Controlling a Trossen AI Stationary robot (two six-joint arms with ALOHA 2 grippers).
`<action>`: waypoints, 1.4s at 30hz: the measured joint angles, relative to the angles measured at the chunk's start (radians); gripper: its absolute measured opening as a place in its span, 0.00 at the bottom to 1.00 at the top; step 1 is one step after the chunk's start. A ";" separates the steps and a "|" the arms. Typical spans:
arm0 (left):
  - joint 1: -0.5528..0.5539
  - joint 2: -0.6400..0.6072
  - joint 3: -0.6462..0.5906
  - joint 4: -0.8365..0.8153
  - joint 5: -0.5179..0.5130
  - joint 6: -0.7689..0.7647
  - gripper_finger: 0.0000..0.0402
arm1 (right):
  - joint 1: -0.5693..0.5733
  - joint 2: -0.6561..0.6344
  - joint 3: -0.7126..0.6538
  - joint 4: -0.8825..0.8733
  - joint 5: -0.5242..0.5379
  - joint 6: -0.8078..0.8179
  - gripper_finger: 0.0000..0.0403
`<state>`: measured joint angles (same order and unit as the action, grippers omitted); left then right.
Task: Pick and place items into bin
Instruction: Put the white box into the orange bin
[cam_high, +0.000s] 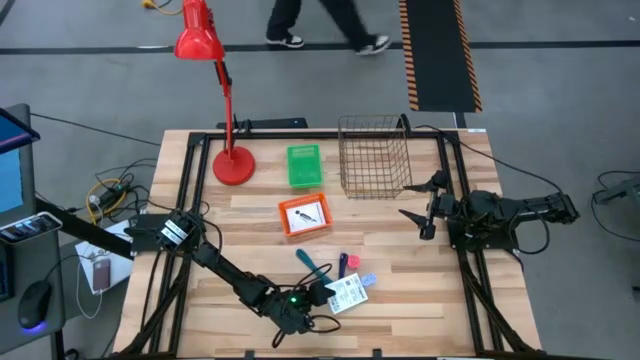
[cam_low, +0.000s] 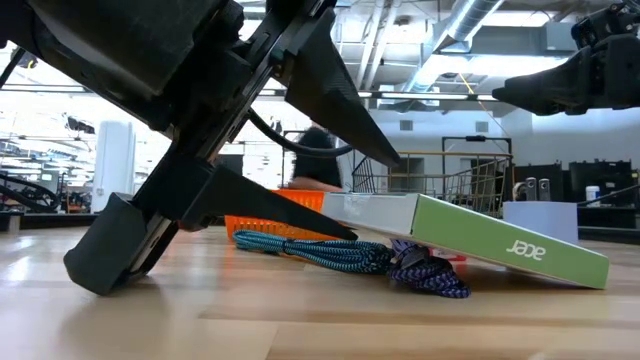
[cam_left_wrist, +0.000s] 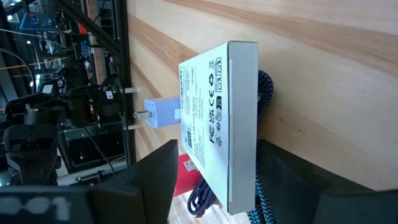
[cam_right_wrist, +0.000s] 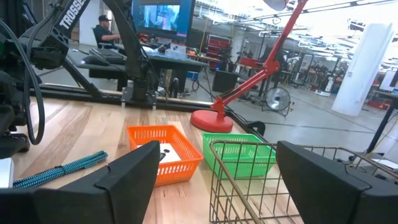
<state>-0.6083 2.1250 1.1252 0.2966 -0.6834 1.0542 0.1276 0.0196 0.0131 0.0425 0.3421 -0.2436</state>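
A flat white printed box (cam_high: 348, 293) with a green side marked acer (cam_low: 520, 250) lies tilted near the table's near edge, resting on a teal braided cord (cam_low: 300, 250) and a blue-purple one (cam_low: 430, 275). A light-blue plug block (cam_left_wrist: 158, 113) and a red-pink piece (cam_left_wrist: 185, 176) lie just beyond it. My left gripper (cam_high: 335, 292) is open, its fingers standing either side of the box's near end (cam_left_wrist: 233, 186). My right gripper (cam_high: 425, 208) hangs open beside the wire basket (cam_high: 373, 155). My left gripper comes slanting down from the table's left at the box's end (cam_low: 335, 205). One finger (cam_low: 370, 130) stands clear above it, the other (cam_low: 300, 215) reaches under its lower edge. Whether that finger touches the box, I cannot tell.
An orange tray (cam_high: 303, 215) with a white card in it and a green tray (cam_high: 303, 166) sit mid-table. A red desk lamp (cam_high: 232, 165) stands at the far left. A person walks on the floor beyond the far edge. Bare wood lies between the box and the right arm.
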 joint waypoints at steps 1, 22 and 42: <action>0.000 0.000 0.000 0.000 0.000 0.000 0.49 | 0.000 0.000 0.000 0.000 0.000 0.000 0.79; -0.007 0.000 0.000 0.000 -0.003 -0.002 0.12 | 0.000 0.000 0.000 0.000 0.000 0.000 0.79; -0.065 0.001 -0.001 0.005 -0.111 -0.034 0.12 | 0.000 0.000 0.000 0.000 0.000 0.000 0.79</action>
<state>-0.6736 2.1258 1.1244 0.3012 -0.7946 1.0203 0.1273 0.0195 0.0129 0.0426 0.3421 -0.2434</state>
